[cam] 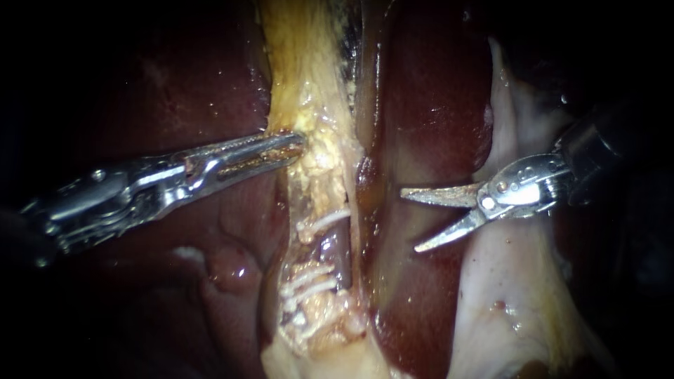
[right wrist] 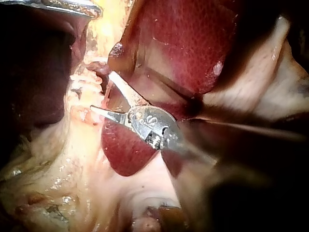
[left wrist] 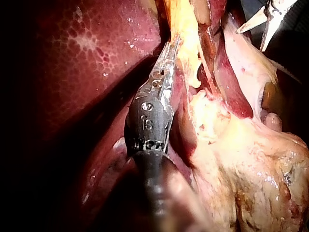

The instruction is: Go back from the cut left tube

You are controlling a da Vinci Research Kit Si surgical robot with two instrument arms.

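my right instrument [cam: 411, 221], blades spread, sits right of the near-far clipped tube [cam: 335, 247]; my left instrument [cam: 296, 144] pinches yellow tissue [cam: 317, 167].

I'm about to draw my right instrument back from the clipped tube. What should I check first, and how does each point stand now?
1. Right instrument blades open with nothing between them: ok.
2. Blades apart from the clipped tube, lying over the liver: ok.
3. White clips seated across the tube, above and below the dark stretch: ok.
4. Tube parted fully between the clips: cannot tell.
5. Left instrument holding the yellow tissue, jaws shut on it: ok.
6. Way back toward the right free of tissue: cannot tell, since the shaft runs into shadow.
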